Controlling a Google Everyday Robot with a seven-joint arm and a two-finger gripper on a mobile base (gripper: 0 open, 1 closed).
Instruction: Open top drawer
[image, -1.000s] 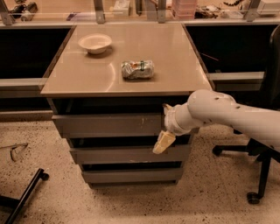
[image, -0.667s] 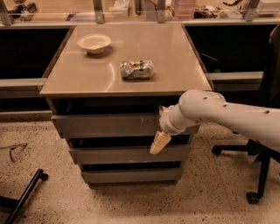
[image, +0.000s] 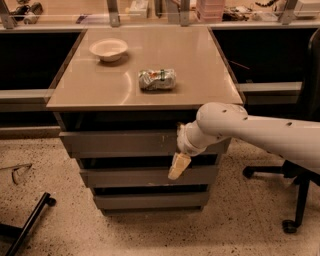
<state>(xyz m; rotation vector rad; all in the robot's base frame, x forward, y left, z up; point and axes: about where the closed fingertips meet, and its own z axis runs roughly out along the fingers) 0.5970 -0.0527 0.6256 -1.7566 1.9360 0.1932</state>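
The top drawer (image: 120, 143) is the widest of three flat grey fronts under the tan cabinet top (image: 200, 75). It has small white scratch marks right of its centre and a dark gap above it. My gripper (image: 178, 166) hangs from the white arm (image: 250, 131) and points downward. It is in front of the right part of the cabinet, at the lower edge of the top drawer and over the gap above the middle drawer (image: 125, 177). The bottom drawer (image: 145, 201) is narrower still.
A white bowl (image: 108, 49) and a crushed silver can (image: 157, 79) lie on the cabinet top. An office chair base (image: 292, 200) stands on the floor to the right. A black bar (image: 27, 220) lies at the lower left. Dark shelving flanks the cabinet.
The arm and gripper have shifted a little to the left along the drawer fronts. The drawers, bowl and can have not moved.
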